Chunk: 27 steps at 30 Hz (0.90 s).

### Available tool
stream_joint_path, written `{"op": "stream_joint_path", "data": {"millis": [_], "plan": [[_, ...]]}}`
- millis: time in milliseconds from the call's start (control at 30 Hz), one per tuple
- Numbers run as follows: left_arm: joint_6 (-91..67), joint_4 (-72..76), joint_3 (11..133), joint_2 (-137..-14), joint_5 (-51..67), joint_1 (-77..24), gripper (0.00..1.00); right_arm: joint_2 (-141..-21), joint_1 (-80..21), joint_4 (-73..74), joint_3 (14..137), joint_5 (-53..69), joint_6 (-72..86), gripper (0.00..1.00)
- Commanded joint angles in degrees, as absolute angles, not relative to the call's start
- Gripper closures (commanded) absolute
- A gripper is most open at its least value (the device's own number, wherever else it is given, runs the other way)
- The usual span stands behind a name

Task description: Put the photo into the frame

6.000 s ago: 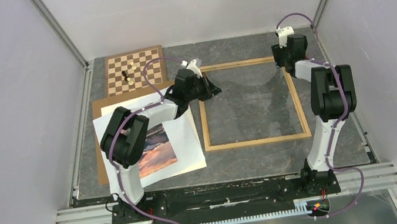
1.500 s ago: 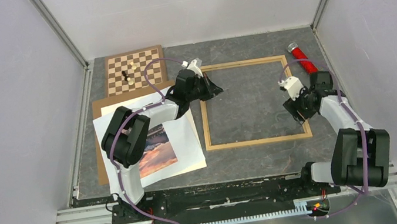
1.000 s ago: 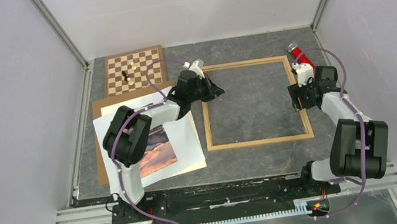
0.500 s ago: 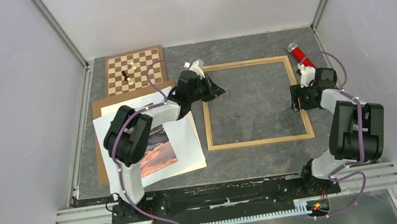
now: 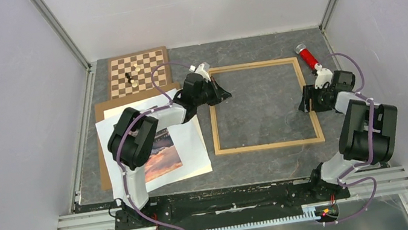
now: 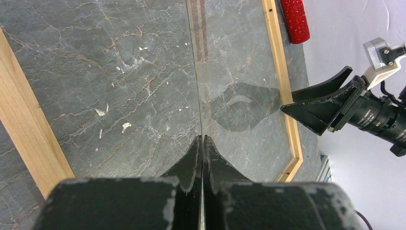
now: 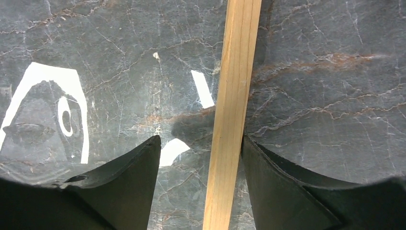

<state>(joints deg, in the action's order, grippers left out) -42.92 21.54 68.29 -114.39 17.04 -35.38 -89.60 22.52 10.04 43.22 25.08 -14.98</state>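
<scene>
The frame (image 5: pixel 270 145) of light wood lies flat on the grey table, right of centre. My left gripper (image 5: pixel 224 95) sits just inside its left rail (image 6: pixel 28 129). It is shut on a thin clear pane (image 6: pixel 197 72), seen edge-on as a line running ahead of the fingertips (image 6: pixel 202 138). My right gripper (image 5: pixel 307 101) is open and straddles the right rail (image 7: pixel 237 72), whose outer side touches the right finger (image 7: pixel 268 172). The photo (image 5: pixel 162 155) lies on white sheets (image 5: pixel 191 147) at the left, partly hidden by my left arm.
A brown backing board (image 5: pixel 104 108) lies under the white sheets. Behind them is a chessboard (image 5: pixel 140 69) with a few pieces. A red cylinder (image 5: pixel 307 57) lies beyond the frame's far right corner. Walls close in the table on three sides.
The frame has slid slightly to the right with my right gripper around its right rail. The right arm's elbow has swung out to the right. My left gripper stays shut and has drifted a little right.
</scene>
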Motion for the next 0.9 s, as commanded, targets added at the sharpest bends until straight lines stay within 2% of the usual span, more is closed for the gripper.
{"op": "stream_joint_path", "data": {"millis": [0, 867], "plan": [[-47.34, 23.64, 68.29, -114.25, 19.01, -35.56, 0.98, -90.18, 23.02, 9.78, 41.71, 29.04, -14.50, 0.35], [-63.58, 25.14, 68.56, -115.27, 24.35, -32.61, 0.98, -92.85, 25.66, 14.23, 43.91, 35.39, -20.40, 0.33]]}}
